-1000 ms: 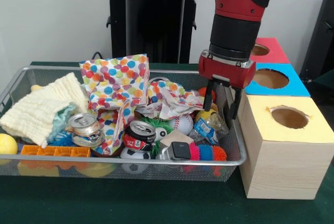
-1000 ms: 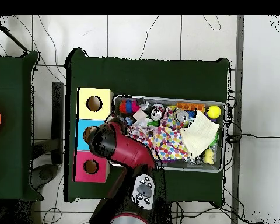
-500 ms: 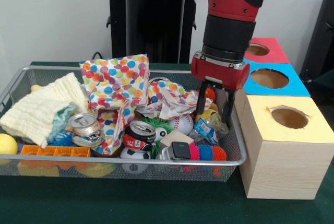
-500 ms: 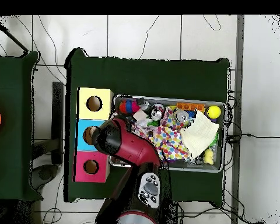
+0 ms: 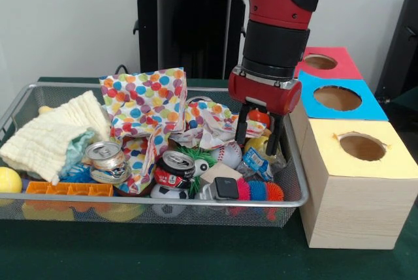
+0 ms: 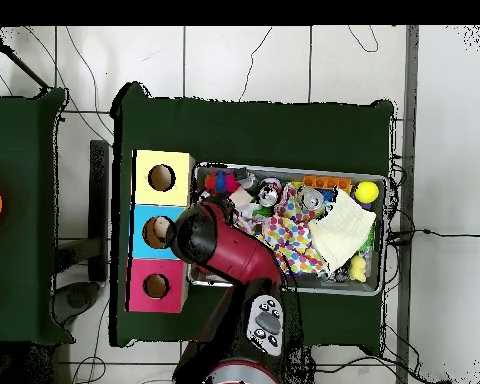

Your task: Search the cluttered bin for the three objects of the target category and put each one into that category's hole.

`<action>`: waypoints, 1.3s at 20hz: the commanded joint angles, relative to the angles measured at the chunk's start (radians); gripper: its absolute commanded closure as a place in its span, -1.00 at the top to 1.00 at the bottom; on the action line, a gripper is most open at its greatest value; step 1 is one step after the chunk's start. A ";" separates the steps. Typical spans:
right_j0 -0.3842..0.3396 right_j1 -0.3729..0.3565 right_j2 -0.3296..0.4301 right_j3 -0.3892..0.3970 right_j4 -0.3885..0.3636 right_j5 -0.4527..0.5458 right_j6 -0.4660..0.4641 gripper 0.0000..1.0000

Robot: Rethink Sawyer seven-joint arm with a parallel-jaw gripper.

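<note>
In the front view my gripper [image 5: 256, 134] hangs open inside the right end of the wire bin [image 5: 163, 200]. Its fingers straddle a small orange-red ball [image 5: 259, 117], with a yellow object [image 5: 257, 143] and a crushed plastic bottle [image 5: 262, 160] just beneath. I cannot tell whether the fingers touch any of them. A baseball [image 5: 228, 154] lies to their left. Two crushed cans [image 5: 106, 156] [image 5: 174, 166] sit near the bin's front. In the overhead view the red arm [image 6: 224, 245] hides the gripper.
Three boxes with round holes stand beside the bin: yellow [image 5: 356, 146], blue [image 5: 337, 98], red [image 5: 321, 62]. Polka-dot paper [image 5: 147, 104], a cream cloth [image 5: 55, 133], a yellow ball [image 5: 8, 179], an orange tray [image 5: 65, 188] and a spiky toy [image 5: 258, 190] crowd the bin.
The gripper has moved left in the front view, from over the bin's right wall to above the orange-red ball. It has stayed open.
</note>
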 commanded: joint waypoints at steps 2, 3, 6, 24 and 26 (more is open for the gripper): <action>-0.015 0.043 0.054 -0.004 0.003 0.023 0.180 1.00; -0.014 0.043 0.054 -0.003 0.004 0.024 0.181 1.00; -0.011 0.044 0.052 -0.001 0.007 0.026 0.184 1.00; -0.012 0.078 0.062 0.019 -0.003 0.014 0.183 1.00; -0.006 0.078 0.060 0.027 0.000 0.015 0.189 1.00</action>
